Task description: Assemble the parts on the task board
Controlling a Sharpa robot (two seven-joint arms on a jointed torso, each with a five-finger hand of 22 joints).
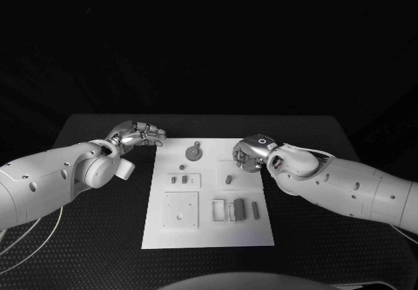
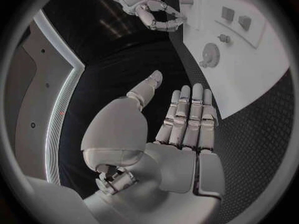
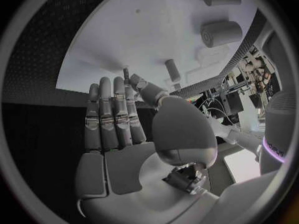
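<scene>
While parts (image 1: pixel 238 209) lie loose on the board (image 1: pixel 207 238) | left hand (image 1: pixel 138 134) off its edge, empty, fingers straight | right hand (image 1: pixel 252 153) over far corner, empty, poised to pick.

- The task board (image 1: pixel 209 232) has bare white surface along its near edge.
- The left hand (image 1: pixel 138 134) hovers just off the board's far left corner.
- The right hand (image 1: pixel 252 152) hangs over its far right part, beside the round part (image 1: pixel 194 151).

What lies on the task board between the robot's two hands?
In the head view, a round gear-like part lies on the task board between the left hand and right hand; neither touches it.
</scene>
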